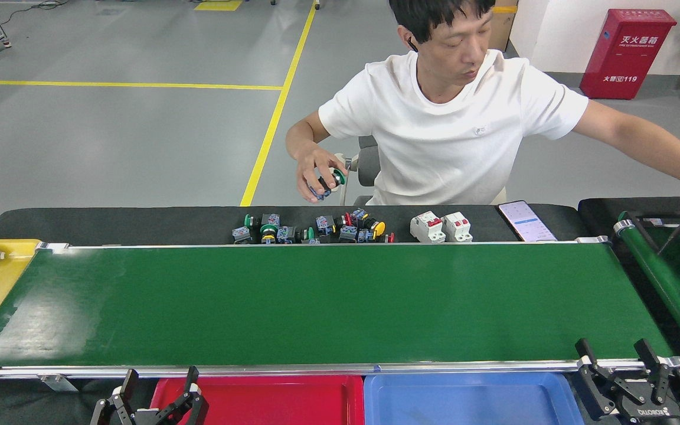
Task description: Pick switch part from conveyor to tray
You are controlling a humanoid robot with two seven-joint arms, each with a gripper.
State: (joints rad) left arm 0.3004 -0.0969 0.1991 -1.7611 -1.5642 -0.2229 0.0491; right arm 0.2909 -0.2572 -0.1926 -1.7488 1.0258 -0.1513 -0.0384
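A factory or industrial workshop floor: grey painted concrete floor (110, 136) marked with yellow lane lines (275, 112), a red fire-extinguisher cabinet (626, 53) against the wall, a wide green conveyor (316, 301) with silver rails, and switch parts (310, 229) heaped along its far edge

Black table (110, 221) under conveyor (316, 301), switch parts (310, 229), phone (527, 221).

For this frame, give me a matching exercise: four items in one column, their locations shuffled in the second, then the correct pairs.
Items
1. red tray
2. blue tray
3. phone
4. white breakers

Places
A. on the dark strip behind the conveyor, nearest its right end
B. below the conveyor's near rail, beside the left claw
C. on the dark strip, just left of the phone
D. below the near rail, beside the right claw

Pairs: 1-B, 2-D, 3-A, 4-C
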